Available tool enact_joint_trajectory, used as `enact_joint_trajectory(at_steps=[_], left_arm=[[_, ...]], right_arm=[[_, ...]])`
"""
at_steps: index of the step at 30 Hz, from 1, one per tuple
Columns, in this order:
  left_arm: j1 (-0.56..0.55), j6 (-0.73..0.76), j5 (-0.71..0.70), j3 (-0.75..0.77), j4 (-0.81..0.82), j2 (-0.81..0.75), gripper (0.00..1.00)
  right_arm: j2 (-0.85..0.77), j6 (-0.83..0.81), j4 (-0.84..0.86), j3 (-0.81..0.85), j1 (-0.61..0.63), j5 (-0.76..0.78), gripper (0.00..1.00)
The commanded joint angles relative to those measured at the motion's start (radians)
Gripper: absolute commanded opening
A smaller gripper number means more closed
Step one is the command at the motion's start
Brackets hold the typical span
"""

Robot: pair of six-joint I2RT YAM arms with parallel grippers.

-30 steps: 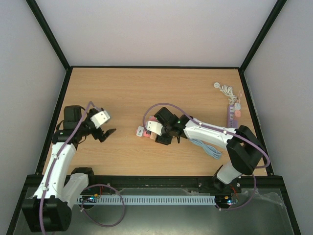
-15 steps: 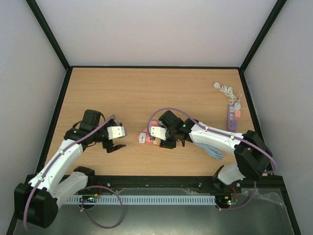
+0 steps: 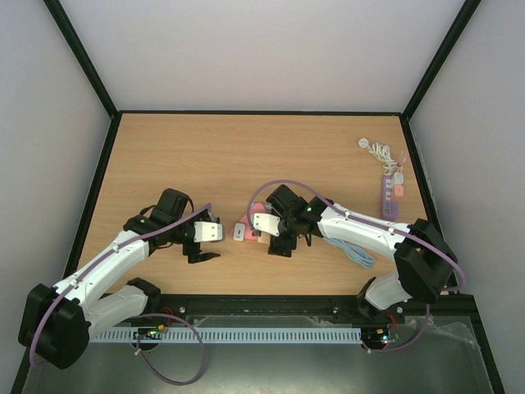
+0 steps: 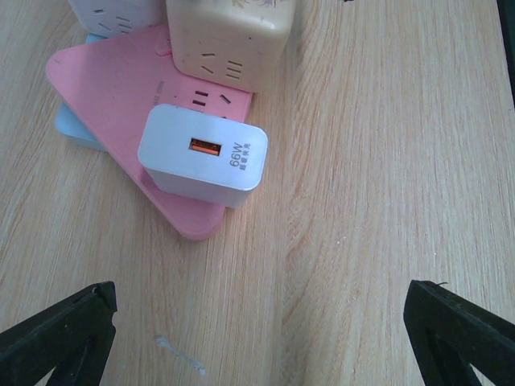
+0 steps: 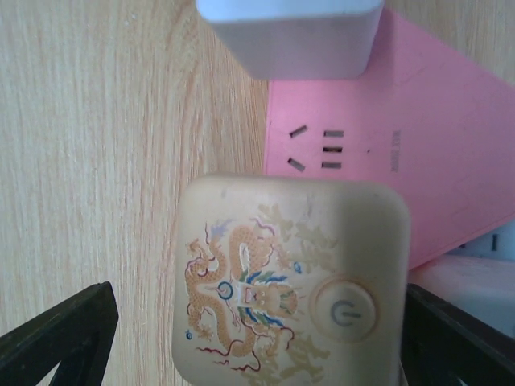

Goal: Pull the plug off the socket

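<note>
A white 66W charger plug point(image 4: 203, 155) sits in a pink power strip point(image 4: 121, 88) lying flat on the wooden table. A cream cube socket with a dragon print point(image 5: 290, 281) stands on the same strip point(image 5: 418, 161). My left gripper point(image 4: 261, 338) is open and empty, a short way in front of the plug; in the top view it point(image 3: 209, 250) is just left of the plug point(image 3: 239, 232). My right gripper point(image 5: 257, 338) is open and straddles the cream cube, above the strip point(image 3: 248, 226) in the top view point(image 3: 279, 245).
A pale blue cable point(image 3: 349, 246) runs from the strip under my right arm. A purple power strip point(image 3: 388, 195) and a coiled white cable point(image 3: 379, 150) lie by the right wall. Black frame rails border the table.
My left arm has swung right and forward, bringing its open gripper close to the plug. My right gripper has shifted slightly and stays over the strip.
</note>
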Motion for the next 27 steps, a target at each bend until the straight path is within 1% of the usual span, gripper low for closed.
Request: enact_joint_trajectory(at_steps=[1,6,11,17,21,24,27], left_arm=[[-0.005,-0.052,0.014,-0.004,0.030,-0.005,1.00],[-0.005,-0.099,0.007,-0.005,0.049,-0.007,1.00],[-0.006,-0.101,0.017,0.016,0.033,-0.002,1.00],[-0.017,-0.052,0.032,0.021,0.030,-0.012,1.00],[-0.064,-0.009,0.016,0.022,0.054,-0.002,1.00],[-0.117,0.004,-0.002,0.048,0.063,0.053,1.00],[-0.159,0.015,-0.029,0.074,0.091,0.114,1.00]], right_arm=[[-0.007,0.033,-0.062,0.083,0.009,-0.038,0.92],[-0.007,0.061,-0.077,0.167,0.008,-0.064,0.94],[0.002,0.078,-0.094,0.250,-0.003,-0.112,0.94],[0.030,0.115,-0.085,0.338,-0.102,-0.213,0.91],[0.096,0.124,-0.067,0.351,-0.170,-0.236,0.87],[0.146,0.123,-0.066,0.349,-0.214,-0.267,0.85],[0.184,0.126,-0.062,0.351,-0.223,-0.250,0.84]])
